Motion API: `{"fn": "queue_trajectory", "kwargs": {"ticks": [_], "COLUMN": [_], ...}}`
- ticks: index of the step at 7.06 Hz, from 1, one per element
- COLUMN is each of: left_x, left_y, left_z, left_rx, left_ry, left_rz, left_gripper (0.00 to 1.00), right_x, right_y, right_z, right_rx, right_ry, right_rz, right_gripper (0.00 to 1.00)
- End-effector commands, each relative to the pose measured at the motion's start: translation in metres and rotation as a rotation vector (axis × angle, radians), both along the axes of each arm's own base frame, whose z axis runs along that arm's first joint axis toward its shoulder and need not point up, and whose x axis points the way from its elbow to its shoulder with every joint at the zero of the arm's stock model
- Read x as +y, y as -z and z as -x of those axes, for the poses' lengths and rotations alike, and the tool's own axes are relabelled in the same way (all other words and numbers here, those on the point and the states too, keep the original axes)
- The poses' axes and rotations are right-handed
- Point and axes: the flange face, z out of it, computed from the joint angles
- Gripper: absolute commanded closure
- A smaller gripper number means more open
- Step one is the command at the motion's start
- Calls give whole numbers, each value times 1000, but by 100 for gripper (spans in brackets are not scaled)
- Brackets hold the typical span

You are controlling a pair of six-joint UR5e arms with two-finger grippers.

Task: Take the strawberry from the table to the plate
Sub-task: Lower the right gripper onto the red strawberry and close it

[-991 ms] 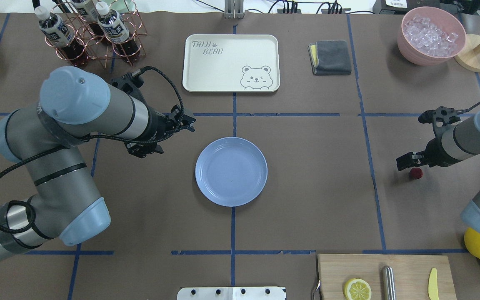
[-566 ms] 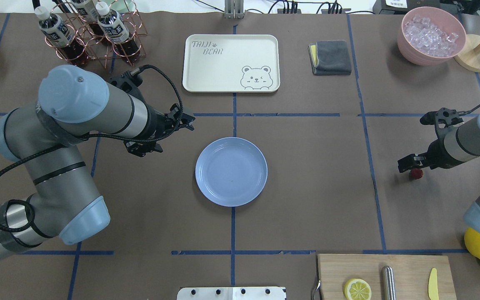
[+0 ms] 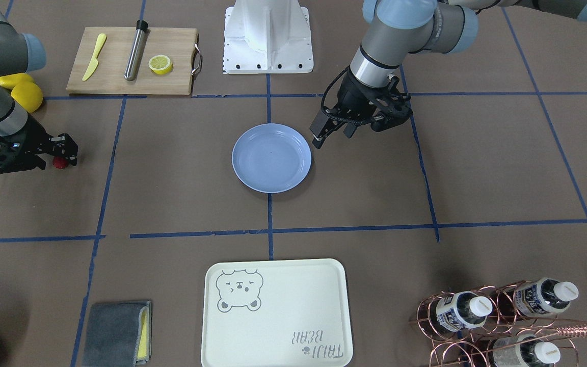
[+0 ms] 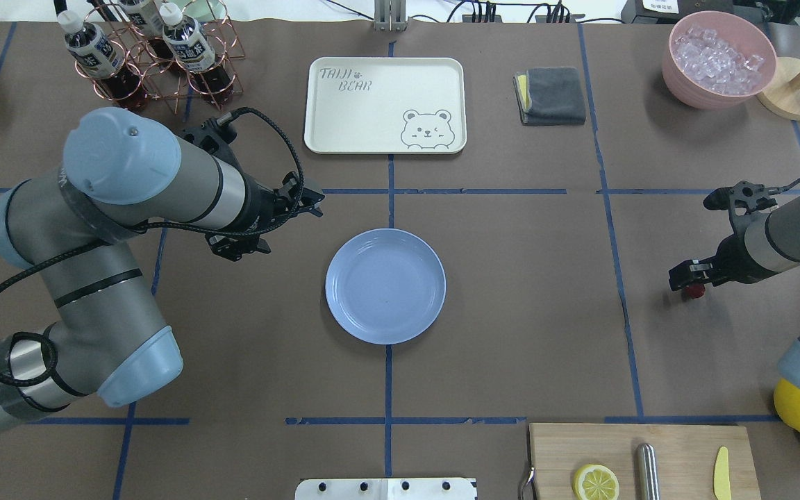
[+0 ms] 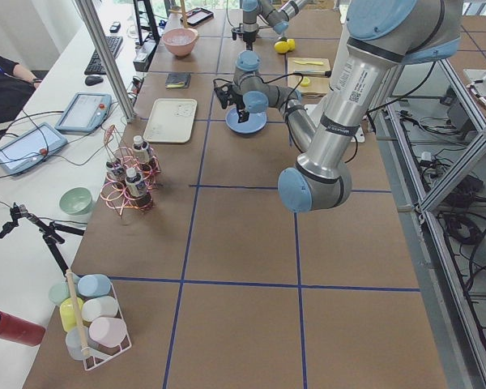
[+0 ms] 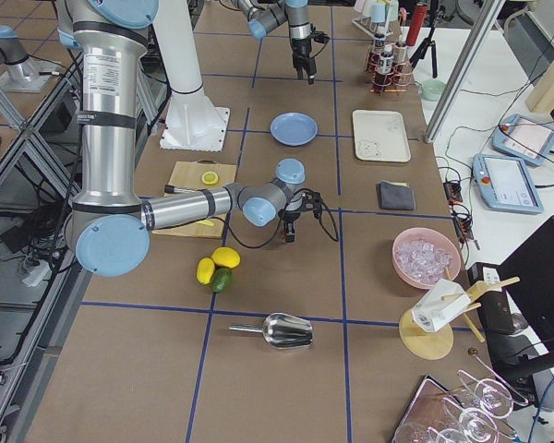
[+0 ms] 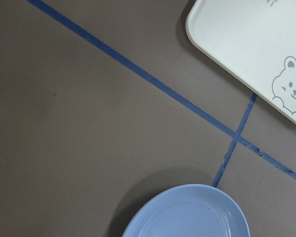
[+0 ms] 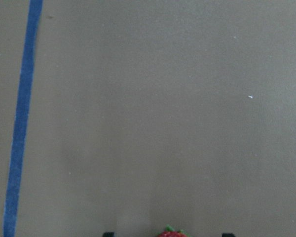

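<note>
Though partly hidden, the strawberry (image 4: 694,292) seems to lie inside the wide-open right gripper (image 4: 688,283).

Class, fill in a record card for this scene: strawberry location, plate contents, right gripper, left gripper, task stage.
strawberry location: strawberry on the table, far right of the plate in the overhead view
plate contents: plate holds nothing
right gripper: right gripper open, low over the table, fingers either side of the strawberry
left gripper: left gripper open, holding nothing, near the plate's rim
task stage: strawberry not yet on the plate
</note>
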Motion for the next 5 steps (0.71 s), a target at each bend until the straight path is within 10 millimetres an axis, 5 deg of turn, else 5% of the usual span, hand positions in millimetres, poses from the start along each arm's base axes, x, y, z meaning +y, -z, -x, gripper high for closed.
{"fn": "queue_trajectory", "kwargs": {"ticks": [1, 2, 3, 5], "left_x": [0, 0, 0, -9], "left_y": [0, 0, 2, 4], "left_z": [0, 0, 1, 17], "left_rx": [0, 0, 4, 8], "left_ry": [1, -1, 1, 26], "left_rz": [0, 0, -2, -10], "left_gripper": [0, 0, 0, 0], "right_x": [0, 0, 0, 1], "right_y": [4, 4, 18, 99], "right_z": [0, -1, -3, -25], "right_rx": [-5, -5, -22, -68], "right_ry": [-1, -3, -5, -12], "right_rz": [-7, -9, -24, -8], "right_gripper": [69, 95, 100, 100]}}
